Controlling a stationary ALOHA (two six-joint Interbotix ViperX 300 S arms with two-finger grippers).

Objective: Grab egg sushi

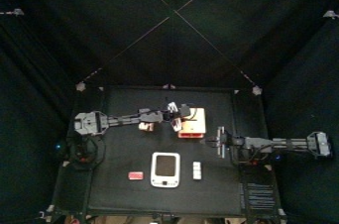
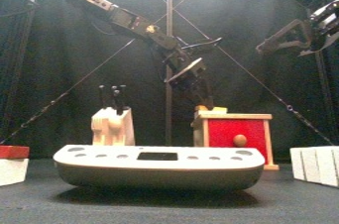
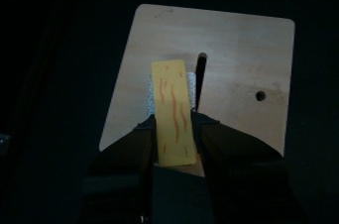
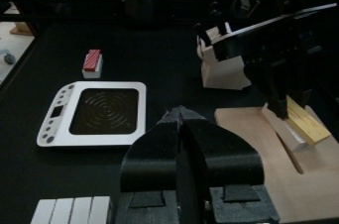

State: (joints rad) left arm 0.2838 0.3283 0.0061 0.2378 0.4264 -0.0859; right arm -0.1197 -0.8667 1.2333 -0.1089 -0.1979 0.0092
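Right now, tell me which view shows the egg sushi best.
The left wrist view: the egg sushi lies lengthwise between the left gripper's jaws, on a pale wooden box. The right wrist view catches part of it beneath that gripper. From the top it is hard to make out; the front view shows only a sliver of it.

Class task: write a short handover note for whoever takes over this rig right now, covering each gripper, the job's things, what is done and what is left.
Left gripper: jaws set on either side of the egg sushi, which lies on the wooden box; a firm grip cannot be confirmed.
Right gripper: jaws together, empty, hanging clear at the right side.
Done: left arm has reached the egg sushi.
Left: close fully, lift it off the box.
The white device and the small red-and-white piece lie untouched nearer the table front.
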